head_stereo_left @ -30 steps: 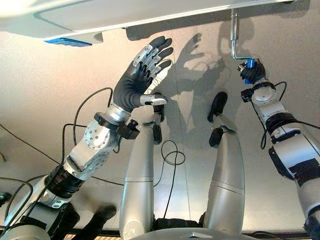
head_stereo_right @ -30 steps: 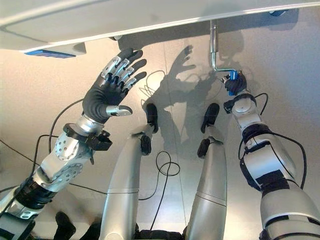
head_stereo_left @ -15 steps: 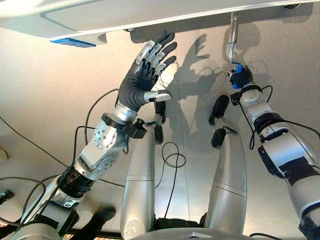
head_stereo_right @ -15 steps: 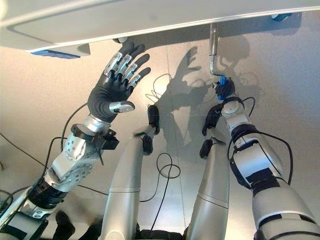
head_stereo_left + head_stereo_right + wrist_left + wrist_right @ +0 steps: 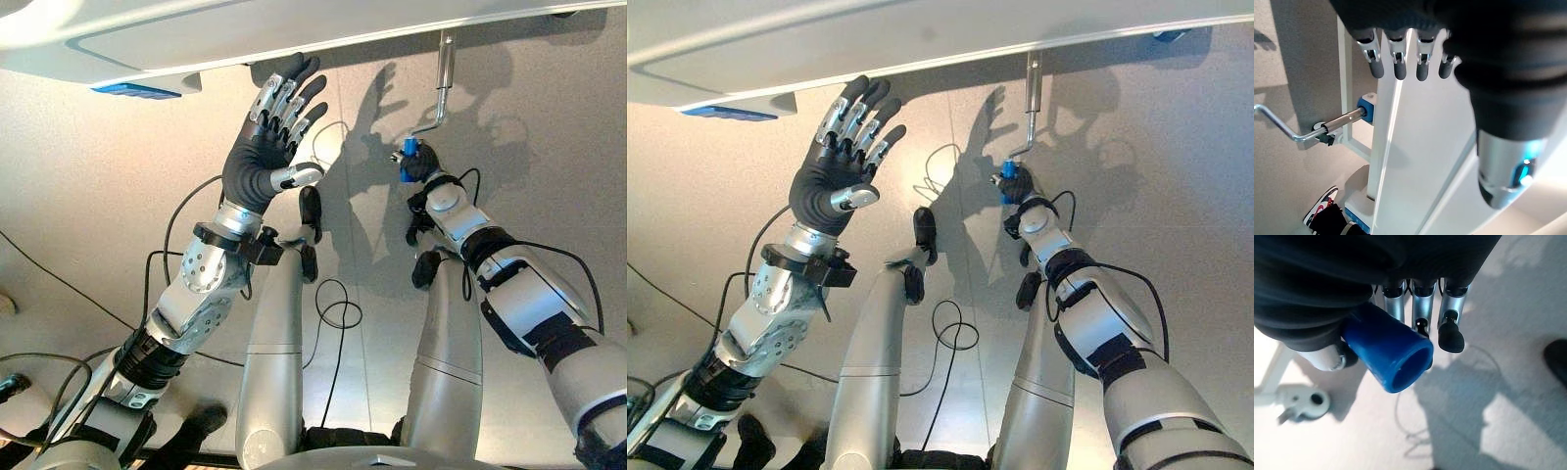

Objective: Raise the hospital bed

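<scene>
Overhead, we see the hospital bed (image 5: 245,34), a broad white slab with smooth, flat panels and a rounded edge, running across the top of both eye views above a pale, matte floor (image 5: 98,196). A small blue block (image 5: 137,90) sits on the bed's underside towards our left. From our left wrist view the bed's end reads as tall white panels set on a thin white frame.

Next in size is the crank (image 5: 438,93), a slim polished metal rod that drops from the bed edge on our right side and bends twice into a Z shape. It ends in a short blue handle (image 5: 1391,355), a smooth plastic tube with a hollow, round mouth.

Our right hand (image 5: 419,164) is curled round that blue handle, silver fingers (image 5: 1449,320) wrapping over it and the dark ribbed cover pressed against it. Our left hand (image 5: 263,147) is raised just below the bed edge, well apart from the crank, its fingers straight and spread, the thumb sticking out to the side, holding nothing.
</scene>
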